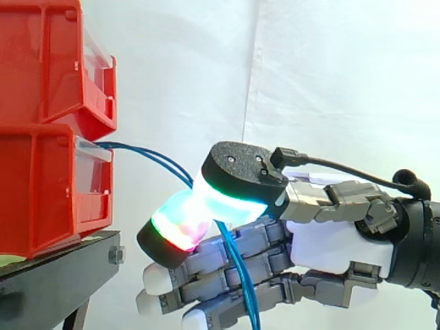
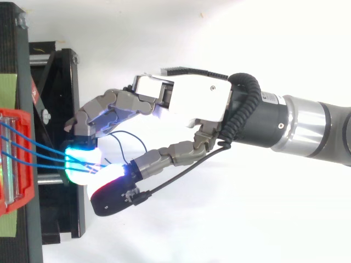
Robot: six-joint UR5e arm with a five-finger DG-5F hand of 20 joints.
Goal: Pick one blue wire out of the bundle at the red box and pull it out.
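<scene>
Robot hand (image 1: 337, 251) clamped on the blue wires (image 1: 157, 157): thumb pad against one finger pad, wires pinched between them, just right of the red bins.

Side view, from the left:
- Two bins are stacked, the upper red bin (image 1: 48, 62) on the lower red bin (image 1: 41, 196).
- Lower one has a clear front panel (image 1: 93, 175).
- Both sit on a black stand (image 1: 62, 275), with a bolt head (image 1: 115, 256) on its front edge.
- Blue wires leave the top front edge of the lower red bin, at least two visible, clear of the upper bin.
- They arc right and down into the pinch.
- Finger pad (image 1: 175, 230) glows green, red and magenta.
- Thumb pad (image 1: 227, 199) glows cyan-green under a black cap.
- Below the pinch the wires hang down across the other fingers and leave the frame at the bottom.
- Those fingers are half curled, with white tips (image 1: 155, 278) pointing toward the stand and apart from it.
- White curtain (image 1: 309, 69) behind.

Top view, from the left:
- A red bin (image 2: 26, 189) sits at the left edge; cannot tell which of the two it is.
- A green patch (image 2: 8, 87) is above it in frame.
- Several blue wires run right from the bin, over the black stand, and converge at the glowing pads (image 2: 79, 164).
- Exact count of pinched wires cannot be told.
- Robot hand's white-and-grey back is mid-frame.
- The arm (image 2: 307, 126) enters from the right edge.
</scene>
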